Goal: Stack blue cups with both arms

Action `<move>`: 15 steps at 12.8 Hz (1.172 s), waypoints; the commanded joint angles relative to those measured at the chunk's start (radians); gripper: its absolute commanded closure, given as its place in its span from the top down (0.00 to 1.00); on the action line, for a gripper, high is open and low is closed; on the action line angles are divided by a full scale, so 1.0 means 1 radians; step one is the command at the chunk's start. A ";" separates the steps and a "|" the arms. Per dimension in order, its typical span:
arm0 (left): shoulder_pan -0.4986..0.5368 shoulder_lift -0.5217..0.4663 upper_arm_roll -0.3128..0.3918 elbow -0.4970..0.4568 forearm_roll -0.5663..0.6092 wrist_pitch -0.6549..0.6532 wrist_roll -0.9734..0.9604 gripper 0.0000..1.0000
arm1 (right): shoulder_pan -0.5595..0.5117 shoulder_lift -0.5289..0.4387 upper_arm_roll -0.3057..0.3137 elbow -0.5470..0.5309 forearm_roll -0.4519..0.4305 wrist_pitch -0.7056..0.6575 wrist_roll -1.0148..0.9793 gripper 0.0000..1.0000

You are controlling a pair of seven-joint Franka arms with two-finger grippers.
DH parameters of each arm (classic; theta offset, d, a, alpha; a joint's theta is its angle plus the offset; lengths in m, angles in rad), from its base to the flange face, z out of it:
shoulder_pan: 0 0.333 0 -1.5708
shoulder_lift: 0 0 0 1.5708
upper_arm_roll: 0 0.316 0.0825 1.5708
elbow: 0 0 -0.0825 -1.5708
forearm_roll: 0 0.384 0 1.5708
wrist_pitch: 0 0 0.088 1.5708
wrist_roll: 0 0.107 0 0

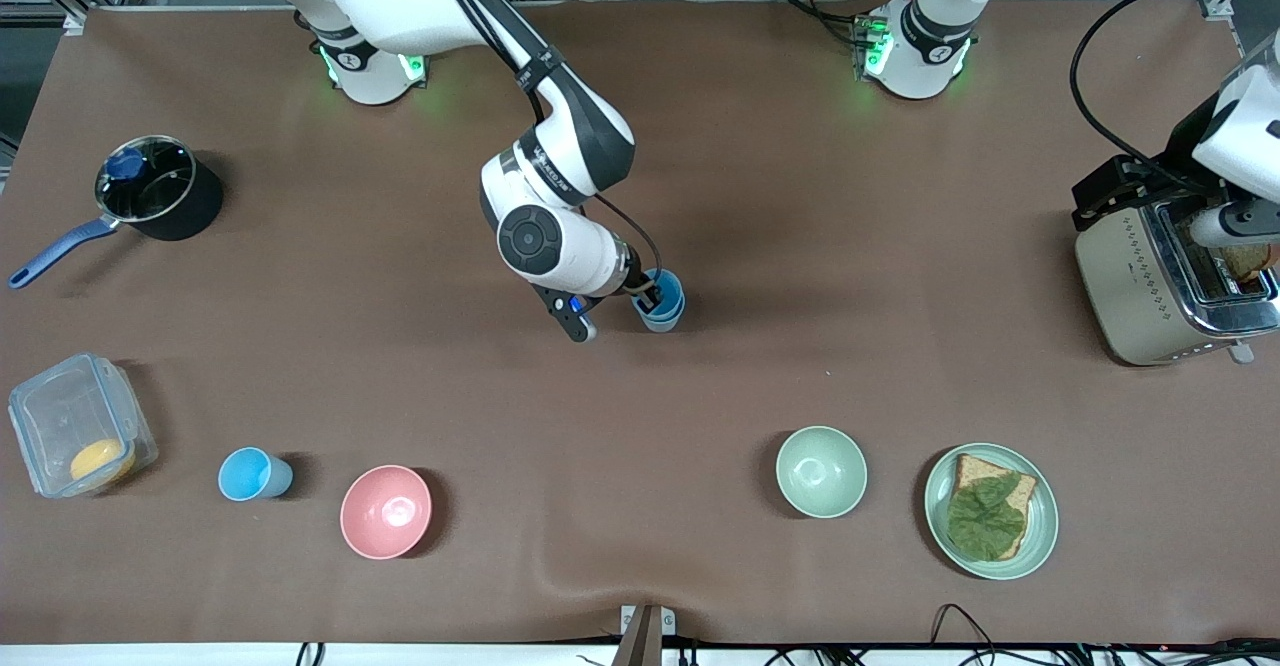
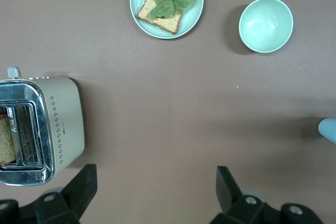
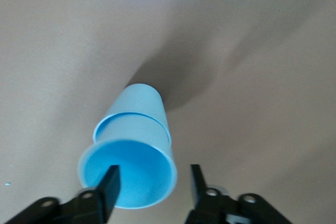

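- The pink bowl [image 1: 385,511] and the plate [image 1: 1040,516] carrying bread topped with a lettuce leaf [image 1: 985,516] lie nearest the front camera. The pale green bowl [image 1: 821,471] sits between them, close to the plate.
- A lone blue cup [image 1: 255,474] stands beside the pink bowl, toward the right arm's end of the table. It is upright.
- The stacked cups [image 1: 660,301] rest on the middle of the table, farther from the front camera than both bowls. The sky-blue one is nested inside the paler one.
- In the left wrist view only a pale sliver of this stack [image 2: 328,129] shows, cut off at the frame edge.
- The right arm reaches out from its base, elbow bent, wrist turned down at the stack.
- The right gripper [image 3: 152,184] is parted. One finger [image 3: 110,182] hangs over the mouth of the inner cup and the other is outside the rim, with a gap to the wall, so it grips nothing.
- From the front, its wrist covers much of the right gripper.
- The left arm waits above the toaster [image 1: 1165,266], mostly cut off by the frame edge.
- The left gripper [image 2: 156,184] is spread wide and empty over bare table beside the toaster.
- A bread slice [image 2: 6,140] sits in a toaster slot, half out of view.
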State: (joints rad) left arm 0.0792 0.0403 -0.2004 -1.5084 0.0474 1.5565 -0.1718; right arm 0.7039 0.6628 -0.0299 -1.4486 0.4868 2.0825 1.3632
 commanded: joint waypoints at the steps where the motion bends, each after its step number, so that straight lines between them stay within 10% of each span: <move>1: 0.001 -0.028 0.010 -0.018 -0.034 -0.007 0.029 1.00 | -0.044 -0.061 0.004 -0.001 -0.025 -0.045 -0.062 1.00; 6: 0.005 -0.028 0.001 -0.016 -0.041 -0.009 0.020 1.00 | -0.200 -0.130 0.002 -0.007 -0.043 -0.215 -0.315 1.00; 10: 0.007 -0.025 0.001 -0.018 -0.041 -0.009 0.023 1.00 | -0.276 -0.158 0.004 -0.045 -0.286 -0.331 -0.517 1.00; 15: 0.008 -0.022 0.001 -0.019 -0.041 -0.009 0.025 1.00 | -0.457 -0.297 0.002 -0.203 -0.292 -0.351 -0.916 1.00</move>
State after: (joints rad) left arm 0.0801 0.0360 -0.2005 -1.5151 0.0287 1.5565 -0.1718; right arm 0.3226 0.4815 -0.0481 -1.5164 0.2121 1.7346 0.5895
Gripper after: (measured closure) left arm 0.000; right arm 0.000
